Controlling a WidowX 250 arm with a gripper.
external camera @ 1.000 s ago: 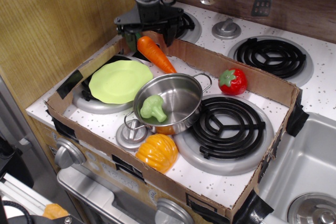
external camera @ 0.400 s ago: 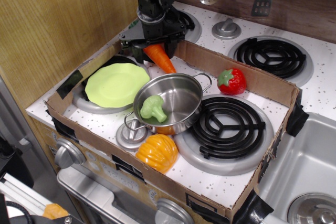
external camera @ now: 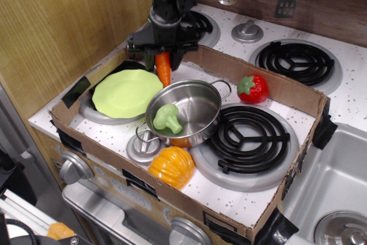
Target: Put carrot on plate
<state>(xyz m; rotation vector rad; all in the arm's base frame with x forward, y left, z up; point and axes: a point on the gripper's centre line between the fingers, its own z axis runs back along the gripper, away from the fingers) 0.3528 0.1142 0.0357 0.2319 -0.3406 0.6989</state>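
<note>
The orange carrot (external camera: 164, 68) hangs nearly upright, tip down, held at its top between the fingers of my gripper (external camera: 160, 51). The gripper is shut on it, at the back left of the cardboard box. The carrot's tip is just behind the steel pot's rim and just right of the plate's far edge. Its green stem is hidden by the gripper. The light lime-green plate (external camera: 126, 93) lies flat and empty on the left burner, to the front left of the carrot.
A steel pot (external camera: 195, 107) holding a green broccoli (external camera: 167, 117) stands right of the plate. An orange pumpkin (external camera: 172, 166) lies in front of it, a red strawberry (external camera: 254, 88) at the back right. Cardboard box walls (external camera: 264, 81) ring the area. A black coil burner (external camera: 246, 136) lies right, a sink (external camera: 332, 182) far right.
The gripper has closed on the carrot and swung it from lying slanted to hanging upright, shifted slightly left toward the plate.
</note>
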